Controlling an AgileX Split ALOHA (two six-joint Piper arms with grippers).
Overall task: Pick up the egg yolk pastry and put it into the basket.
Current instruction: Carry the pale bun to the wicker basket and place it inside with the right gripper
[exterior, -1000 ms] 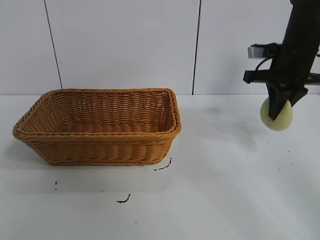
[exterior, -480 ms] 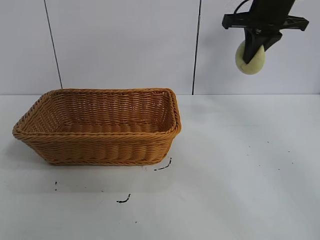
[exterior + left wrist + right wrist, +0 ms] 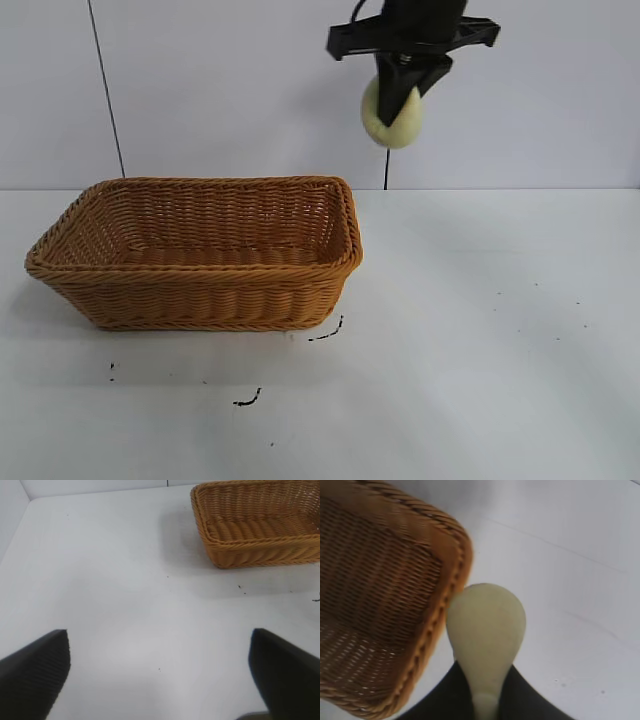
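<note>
My right gripper (image 3: 398, 108) is shut on the pale yellow egg yolk pastry (image 3: 380, 122) and holds it high in the air, above and just right of the basket's right end. In the right wrist view the pastry (image 3: 486, 625) is squeezed between the two black fingers, beside the braided rim of the basket (image 3: 451, 575). The orange-brown wicker basket (image 3: 200, 300) stands on the white table at the left and holds nothing. The left gripper (image 3: 160, 670) is open and empty over bare table, with the basket (image 3: 240, 555) farther off.
The white table (image 3: 480, 340) has a few small black marks (image 3: 247, 400) in front of the basket. A white panelled wall stands behind.
My right gripper has risen with the pastry and swung left, from low at the table's right side to high beside the basket's right end.
</note>
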